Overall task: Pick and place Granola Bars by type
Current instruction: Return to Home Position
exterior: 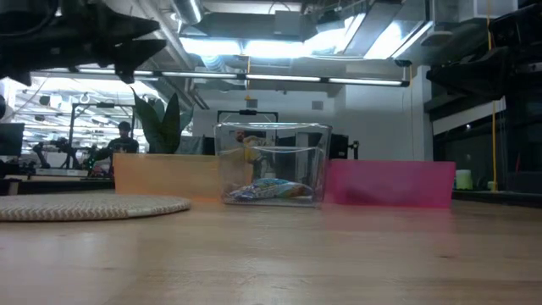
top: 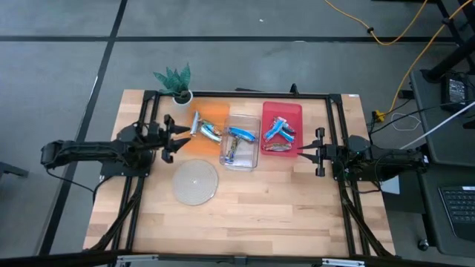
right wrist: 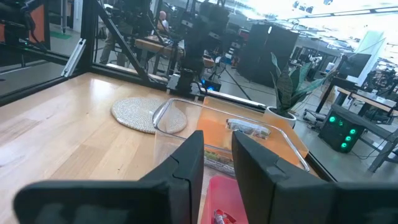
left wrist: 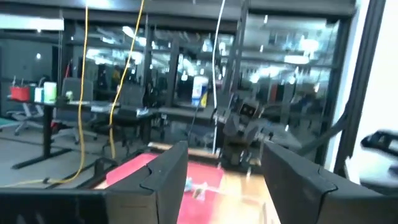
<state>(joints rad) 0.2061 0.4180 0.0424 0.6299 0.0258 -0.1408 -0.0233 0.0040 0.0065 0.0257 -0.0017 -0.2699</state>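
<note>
Granola bars (top: 241, 135) lie sorted, so your left end effector (top: 177, 139) and right end effector (top: 308, 153) flank the clear bin (top: 258, 152), parted, empty.

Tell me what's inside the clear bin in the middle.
The clear bin holds a small pile of granola bars, blue wrappers showing on top. They overlap, so anything beneath them is hidden.

Wood table (top: 245, 222), clear plastic bin (exterior: 271, 140), glossy wrappers (top: 279, 130)

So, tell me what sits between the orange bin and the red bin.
A clear bin holding granola bars, as the high and low views both show.
</note>
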